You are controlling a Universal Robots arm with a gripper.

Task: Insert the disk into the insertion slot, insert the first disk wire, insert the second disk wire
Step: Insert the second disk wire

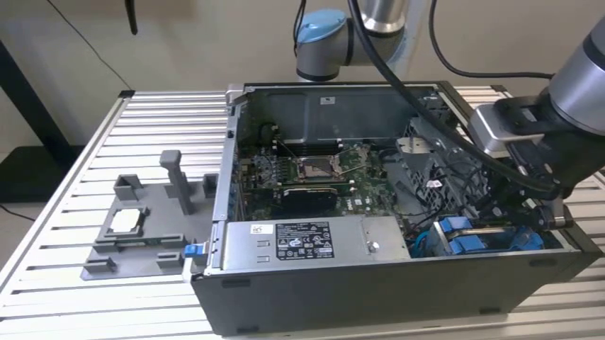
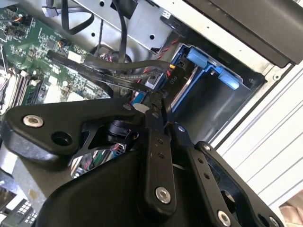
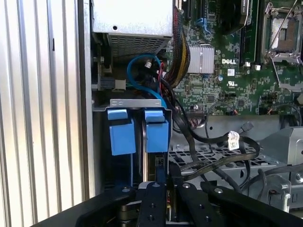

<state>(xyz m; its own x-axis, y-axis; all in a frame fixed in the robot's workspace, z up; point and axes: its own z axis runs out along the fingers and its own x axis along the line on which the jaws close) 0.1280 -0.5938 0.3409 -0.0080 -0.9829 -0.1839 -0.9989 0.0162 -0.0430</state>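
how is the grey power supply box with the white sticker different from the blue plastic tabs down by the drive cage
The grey metal power supply box is one long, broad block bearing a white printed sticker; the bright blue plastic tabs are two small, plain pieces side by side. In the exterior view the box runs along the near wall of the computer case, while the tabs sit in the corner towards that view's right, close to the gripper. Both are inside the open case.

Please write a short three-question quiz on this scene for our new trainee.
1. True or false: the computer case lies open, its motherboard exposed.
2. What colour are the carrier tabs in the drive cage?
3. The gripper hangs nearest: A) the grey fixture B) the drive cage C) the power supply

Key: 1 true; 2 blue; 3 B
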